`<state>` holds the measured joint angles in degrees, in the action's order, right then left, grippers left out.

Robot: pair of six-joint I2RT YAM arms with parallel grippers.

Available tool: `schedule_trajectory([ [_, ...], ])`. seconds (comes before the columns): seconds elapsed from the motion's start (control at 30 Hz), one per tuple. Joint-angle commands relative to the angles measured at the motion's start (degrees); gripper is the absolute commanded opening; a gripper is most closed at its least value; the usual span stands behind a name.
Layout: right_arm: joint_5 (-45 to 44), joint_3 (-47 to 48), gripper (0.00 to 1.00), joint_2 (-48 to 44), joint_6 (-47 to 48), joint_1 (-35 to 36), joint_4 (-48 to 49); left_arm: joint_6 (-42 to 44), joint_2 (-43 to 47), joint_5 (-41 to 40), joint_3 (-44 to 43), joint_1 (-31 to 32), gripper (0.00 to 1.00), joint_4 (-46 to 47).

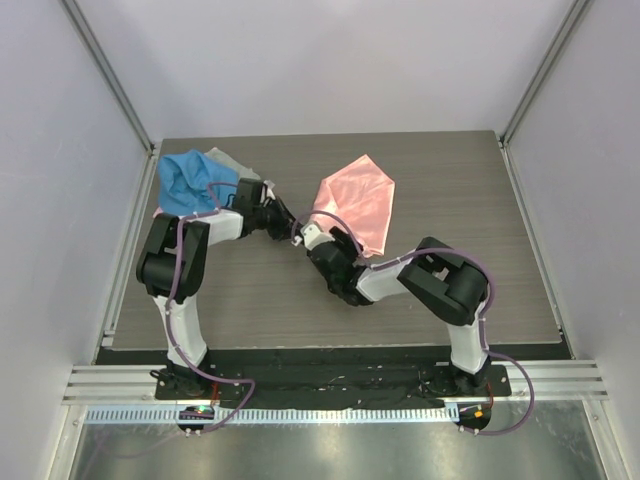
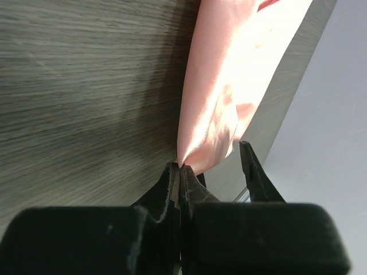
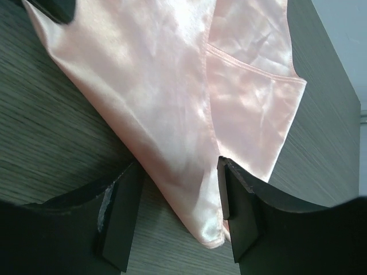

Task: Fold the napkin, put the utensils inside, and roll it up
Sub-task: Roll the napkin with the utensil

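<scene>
Bases of both arms stand at the near edge of the worktop [image 1: 300, 310] in the top external view, and both arms reach inward to meet near its middle. Beyond them the napkin [image 1: 358, 200] lies in the far half, a little right of centre. Its salmon-pink satin is folded into a rough kite shape with one point toward the far edge. Its near-left corner is drawn out toward the left gripper [image 1: 285, 224], and the right gripper [image 1: 318, 228] sits just beside that same corner. A blue cloth [image 1: 185, 182] is bunched at the far left corner, with a grey cloth [image 1: 228, 160] touching it on its right side.

From the left wrist, the left gripper [image 2: 179, 172] has its fingers pressed together on a corner of the napkin [image 2: 229, 74]. The cloth rises from the pinch and spreads away over the wood toward the worktop's edge. A slim dark finger stands just right of the pinch; whose it is cannot be told in this view.

From the right wrist, the right gripper [image 3: 179, 220] has its fingers [image 3: 120, 220] spread, one on each side of a pointed corner of the napkin [image 3: 172, 86]. The tip lies between them, and neither pad visibly presses it. A hemmed edge shows one layer folded over another. Whether the tip rests on the wood or hangs above it cannot be told.
</scene>
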<state>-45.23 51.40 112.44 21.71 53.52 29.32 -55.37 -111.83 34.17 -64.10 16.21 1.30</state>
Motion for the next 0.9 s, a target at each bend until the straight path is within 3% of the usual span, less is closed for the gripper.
schedule_trajectory([
  [0.0, -2.32, -3.23, 0.63, -3.01, -2.55, -0.17, 0.04, -0.52, 1.88, 1.6, 0.55, -1.09, 0.0, -0.33],
  [0.13, -1.09, -3.58, 0.6, -3.99, -3.61, -0.17, -0.84, -0.52, 1.97, 1.51, 0.55, -1.09, 0.0, -0.25],
  [0.33, 9.18, -1.04, 0.37, -3.37, -3.61, -1.92, -7.52, -0.52, 1.44, 2.12, 0.37, -1.09, 0.0, 0.28],
  [0.4, 11.91, -0.42, 0.31, -4.24, -4.22, -2.71, -10.06, -0.44, 1.09, 2.04, 0.29, -1.18, 0.08, 0.28],
  [0.43, 15.66, 0.01, 0.29, -4.42, -4.57, -4.02, -11.29, -0.44, 1.18, 1.86, 0.37, -1.18, 0.23, 0.46],
  [0.5, 19.55, 1.85, 0.25, -4.77, -5.8, -5.35, -15.84, -0.96, 1.52, 0.73, 1.07, -1.18, 0.38, 0.98],
  [0.53, 23.48, 2.39, 0.24, -4.86, -5.98, -5.96, -17.0, -0.79, 1.7, 0.2, 1.43, -1.09, 0.52, 1.25],
  [0.57, 25.87, 3.0, 0.22, -4.86, -6.24, -7.27, -18.32, -0.53, 1.97, -0.5, 1.52, -1.18, 0.58, 1.16],
  [0.63, 32.27, 5.55, 0.18, -4.69, -6.51, -8.42, -23.42, 0.79, 2.76, -2.35, 1.87, -1.53, 0.67, 0.46],
  [0.87, 46.95, 15.3, 0.05, -2.5, -9.32, -13.43, -39.94, 5.1, 7.5, -9.21, 6.35, -2.14, 0.76, 0.55],
])
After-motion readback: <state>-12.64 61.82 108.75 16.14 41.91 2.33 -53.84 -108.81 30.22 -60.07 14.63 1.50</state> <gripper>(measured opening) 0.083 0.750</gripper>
